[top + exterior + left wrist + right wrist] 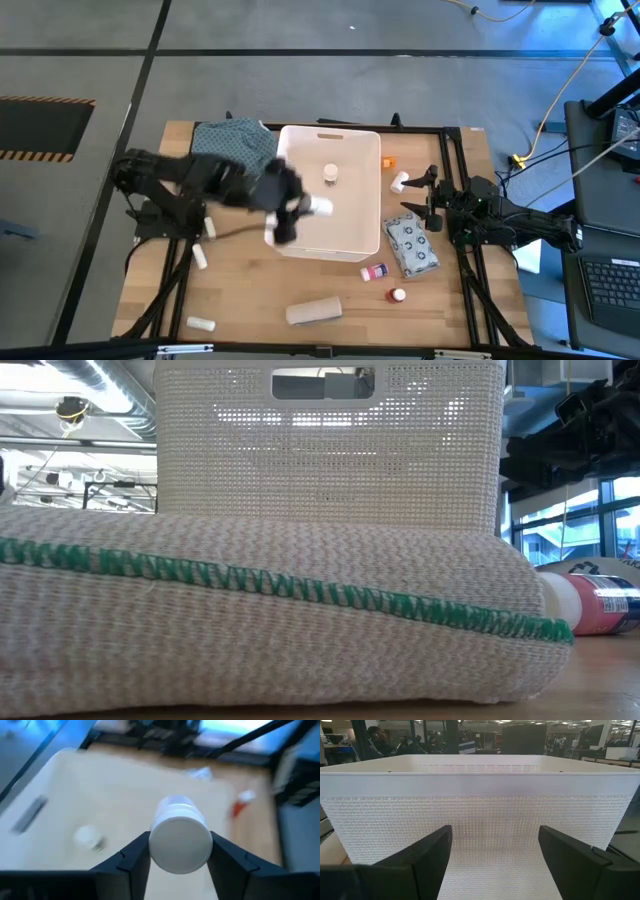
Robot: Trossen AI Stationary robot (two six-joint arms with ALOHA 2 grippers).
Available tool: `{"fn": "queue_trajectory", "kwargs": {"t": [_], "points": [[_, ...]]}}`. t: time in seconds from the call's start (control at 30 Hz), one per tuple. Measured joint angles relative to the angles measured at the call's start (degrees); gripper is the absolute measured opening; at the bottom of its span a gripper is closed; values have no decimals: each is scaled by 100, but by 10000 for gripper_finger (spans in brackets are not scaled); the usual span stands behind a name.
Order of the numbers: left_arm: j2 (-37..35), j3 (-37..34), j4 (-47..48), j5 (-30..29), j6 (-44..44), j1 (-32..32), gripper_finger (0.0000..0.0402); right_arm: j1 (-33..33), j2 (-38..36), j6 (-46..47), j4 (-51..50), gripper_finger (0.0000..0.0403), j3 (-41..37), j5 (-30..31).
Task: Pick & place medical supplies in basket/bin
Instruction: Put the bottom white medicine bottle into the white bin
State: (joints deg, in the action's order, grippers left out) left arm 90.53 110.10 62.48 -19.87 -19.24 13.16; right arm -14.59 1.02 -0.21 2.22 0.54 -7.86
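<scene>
The white bin [352, 236] stands mid-table, and a small white-lidded jar stands on its floor. My left gripper [297, 207] reaches over the bin's left wall, shut on a white cylindrical bottle [320, 207]. In the left wrist view that bottle [180, 827] hangs above the bin's floor [115, 795]. My right gripper [418, 197] waits open at the bin's right side, facing its wall [480, 810]. Around the bin lie a white piece [399, 182], a grey-patterned packet [411, 246], two small bottles [373, 271] [398, 295] and a beige roll [313, 311]. My left gripper pinches the white bottle's round side [155, 845] between its two fingers [135, 855], which lie across the bottle. The fingers come from the table's left, slanting down. The bottle is lifted clear over the bin's inside, with one flat end [180, 845] toward the wrist camera.
A teal-grey cloth [235, 145] lies at the bin's far left corner. White tubes [200, 257] [201, 323] rest on the left half of the table. An orange bit [389, 161] sits by the bin's far right. In the low view the beige roll [260, 620] fills the foreground.
</scene>
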Motion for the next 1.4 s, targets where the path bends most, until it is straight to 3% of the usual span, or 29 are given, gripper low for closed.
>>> {"fn": "queue_trajectory", "kwargs": {"t": [0.27, 0.5, 0.9, 1.4], "points": [[423, 0, 230, 675, 899, -1980, 162, -2, 0, 13, -2, 299, 0, -2], [1299, 0, 699, 998, 1359, -2778, 160, -1, 0, 15, -1, 299, 0, -2], [2566, 0, 927, 1241, 1379, -3157, 160, -2, 0, 15, -2, 299, 0, -3], [3060, -2, 866, 1260, 1140, -3215, 163, -2, 0, 13, -2, 299, 0, -4]]}}
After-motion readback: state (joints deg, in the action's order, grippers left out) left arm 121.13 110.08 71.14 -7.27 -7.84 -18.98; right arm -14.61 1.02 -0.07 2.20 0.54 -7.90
